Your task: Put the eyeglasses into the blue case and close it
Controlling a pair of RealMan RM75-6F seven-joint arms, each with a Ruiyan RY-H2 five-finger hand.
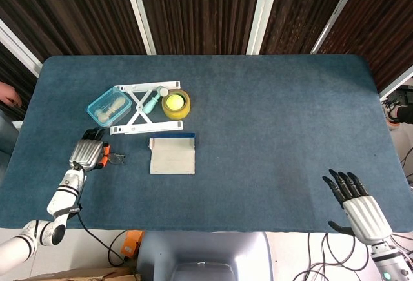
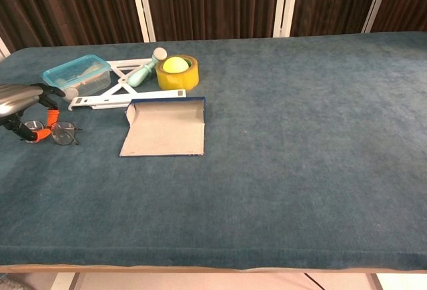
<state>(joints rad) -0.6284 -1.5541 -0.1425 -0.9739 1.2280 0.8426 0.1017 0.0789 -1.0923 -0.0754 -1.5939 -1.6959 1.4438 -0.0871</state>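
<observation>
The eyeglasses [image 2: 64, 133] are thin-framed and lie at the table's left side; in the head view the eyeglasses [image 1: 116, 159] show just right of my left hand [image 1: 87, 154]. My left hand [image 2: 21, 101] pinches their middle between orange-tipped fingertips [image 2: 51, 113]. The blue case [image 1: 172, 155] lies open and flat right of the glasses, pale inside, and the blue case [image 2: 165, 128] has its blue lid edge at the far side. My right hand [image 1: 359, 208] hovers at the front right edge, fingers spread, holding nothing.
Behind the case lie a white folding stand [image 1: 143, 110], a yellow tape roll [image 1: 175, 103] with a ball in it, a teal-handled tool [image 1: 150, 103] and a clear blue-lidded box [image 1: 109, 106]. Dark blue cloth covers the table [image 1: 284, 126].
</observation>
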